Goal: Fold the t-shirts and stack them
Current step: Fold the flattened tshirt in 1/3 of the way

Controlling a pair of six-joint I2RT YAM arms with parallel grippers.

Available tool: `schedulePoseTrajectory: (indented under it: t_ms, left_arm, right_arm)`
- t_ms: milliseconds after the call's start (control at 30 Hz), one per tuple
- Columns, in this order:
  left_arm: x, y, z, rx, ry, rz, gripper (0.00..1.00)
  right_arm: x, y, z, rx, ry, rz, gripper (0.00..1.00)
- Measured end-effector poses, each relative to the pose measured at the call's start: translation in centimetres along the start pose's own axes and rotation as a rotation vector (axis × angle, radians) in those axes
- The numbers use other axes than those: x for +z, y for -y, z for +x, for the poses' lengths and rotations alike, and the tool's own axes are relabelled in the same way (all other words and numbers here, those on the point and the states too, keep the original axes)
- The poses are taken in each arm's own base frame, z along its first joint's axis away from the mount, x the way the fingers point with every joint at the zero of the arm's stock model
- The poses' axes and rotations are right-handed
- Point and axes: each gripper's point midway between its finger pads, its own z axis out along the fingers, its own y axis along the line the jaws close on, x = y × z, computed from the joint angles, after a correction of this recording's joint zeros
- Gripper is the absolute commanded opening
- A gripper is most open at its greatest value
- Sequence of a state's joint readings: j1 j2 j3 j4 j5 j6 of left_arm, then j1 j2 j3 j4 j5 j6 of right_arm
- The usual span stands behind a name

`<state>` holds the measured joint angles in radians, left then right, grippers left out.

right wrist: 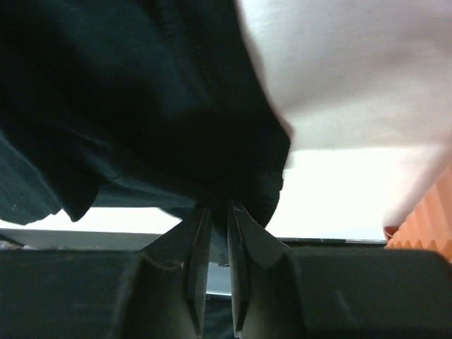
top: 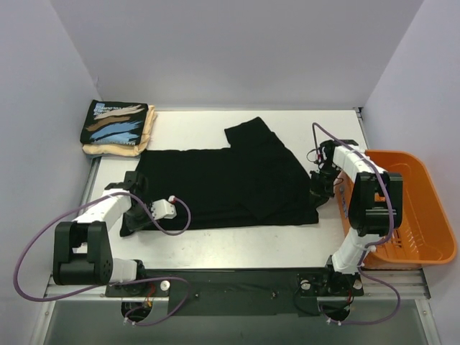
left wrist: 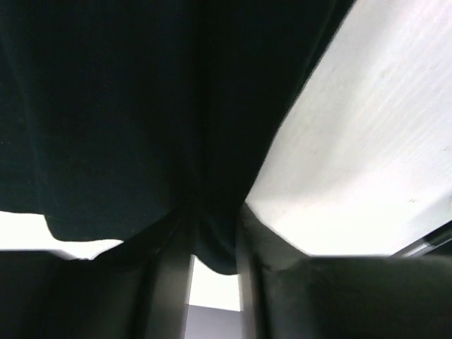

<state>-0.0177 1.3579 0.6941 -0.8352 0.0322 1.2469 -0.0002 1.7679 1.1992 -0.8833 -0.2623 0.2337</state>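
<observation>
Black t-shirt [top: 223, 180] lies spread across the middle of the table [top: 237, 248], one sleeve poking toward the far edge and some of its right half doubled over. The printed t-shirt [top: 115, 122] sits folded on the cream t-shirt [top: 147, 136] in the far-left corner. The left gripper [left wrist: 212, 236] is at the shirt's left edge, its fingers a little apart with a bunched fold of black cloth filling the gap, which I read as a pinch. The right gripper [right wrist: 219, 205] is at the right edge, its fingers pressed almost together on a thin bit of hem. The main risk is uneven hold. The right pinch takes so little cloth that a pull could slide the hem out. The left bunch may hold more than one layer, so lifting there could drag the underside along and spoil the fold. If one arm rises or travels faster than the other, the shirt would likely skew or twist and land creased. The doubled-over part on the right could also fall open once the cloth leaves the table. The left arm's purple cable [top: 180, 215] loops over the near-left part of the shirt and could catch the cloth as the arm moves. The orange basket [top: 413, 208] stands just beside the right arm, so a wide swing could knock it. Carrying the shirt carelessly toward the corner might shove the folded pair out of line.
</observation>
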Motion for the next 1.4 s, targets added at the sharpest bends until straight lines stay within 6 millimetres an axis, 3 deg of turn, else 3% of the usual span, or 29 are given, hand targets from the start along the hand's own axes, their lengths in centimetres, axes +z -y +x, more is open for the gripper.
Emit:
schedulePoseTrajectory:
  t_ms: [33,100,200,300,367,467,500,700,800,900,933,1000,1033,1100,1133,1233,1400]
  left_arm:
    - [0.0,0.1,0.2,0.001,-0.01,0.002,0.84]
    - [-0.2,0.2,0.6,0.004,-0.029,0.007,0.86]
    - [-1.1,0.7,0.8,0.004,-0.04,0.043,0.88]
    - [-3.3,-0.5,-0.1,-0.017,0.003,0.038,0.88]
    - [-5.0,-2.4,-0.9,-0.069,0.051,-0.013,0.79]
    - [-7.4,-5.6,-1.8,-0.167,0.121,-0.099,0.57]
    - [-7.6,-6.2,-2.0,-0.193,0.137,-0.105,0.56]
    - [-4.9,-6.4,-1.8,-0.318,0.139,0.018,0.65]
    - [-4.0,-6.4,-1.8,-0.331,0.135,0.045,0.65]
    - [-3.3,-6.7,-1.7,-0.331,0.124,0.052,0.65]
    - [-2.8,-6.8,-1.5,-0.33,0.113,0.057,0.63]
    - [-1.8,-7.1,-1.3,-0.331,0.091,0.068,0.45]
    - [-1.3,-7.2,-1.1,-0.332,0.081,0.074,0.4]
    - [-0.5,-7.3,-1.0,-0.333,0.068,0.089,0.2]
    - [-0.3,-7.2,-1.0,-0.336,0.067,0.094,0.0]
    - [-0.3,-7.1,-1.1,-0.332,0.074,0.1,0.0]
    - [-0.5,-7.1,-1.3,-0.338,0.085,0.096,0.0]
  right_arm:
    - [0.3,0.3,0.0,0.003,-0.009,0.016,0.3]
    - [0.6,0.8,0.0,0.005,-0.014,0.041,0.4]
    - [0.8,0.9,-0.3,-0.001,-0.008,0.048,0.46]
    - [0.7,0.8,-0.4,-0.022,0.003,0.069,0.47]
    - [0.3,0.4,-0.5,-0.045,0.02,0.08,0.47]
    - [-0.7,-0.2,-0.5,-0.076,0.062,0.077,0.47]
    - [-1.2,-0.5,-0.4,-0.094,0.082,0.073,0.49]
    - [-5.1,-4.3,-3.1,-0.228,0.249,0.011,0.5]
    - [-4.6,-5.8,-4.4,-0.27,0.258,-0.018,0.5]
    - [-2.2,-6.0,-5.1,-0.274,0.199,-0.02,0.5]
    - [-1.3,-6.0,-5.2,-0.275,0.178,-0.021,0.49]
    - [0.1,-6.1,-5.4,-0.278,0.144,-0.028,0.47]
    - [0.6,-6.1,-5.5,-0.279,0.134,-0.031,0.45]
    - [1.5,-6.1,-5.5,-0.28,0.116,-0.035,0.25]
    - [1.7,-6.1,-5.4,-0.283,0.113,-0.038,0.19]
    - [1.7,-6.5,-5.5,-0.287,0.115,-0.057,0.0]
    - [1.7,-6.9,-5.6,-0.286,0.124,-0.076,0.0]
